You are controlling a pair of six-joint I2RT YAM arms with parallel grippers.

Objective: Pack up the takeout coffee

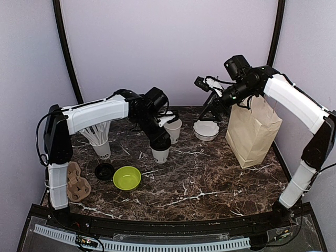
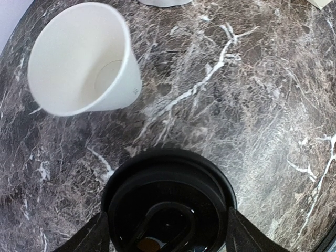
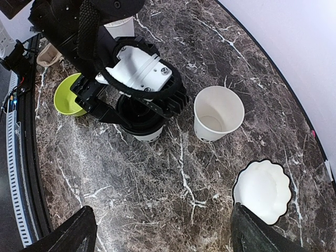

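Note:
One takeout coffee stands mid-table, a white paper cup with its black lid on. My left gripper grips it, one finger against each side of the lid. Just behind it stands a second white paper cup, upright, without a lid and empty. A loose black lid lies near the left front. My right gripper hangs open high over the back of the table, with nothing between its fingers.
A brown paper bag stands open at the right. A white scalloped bowl sits left of it. At the left are a lime-green bowl, a cup of straws and a cardboard cup carrier.

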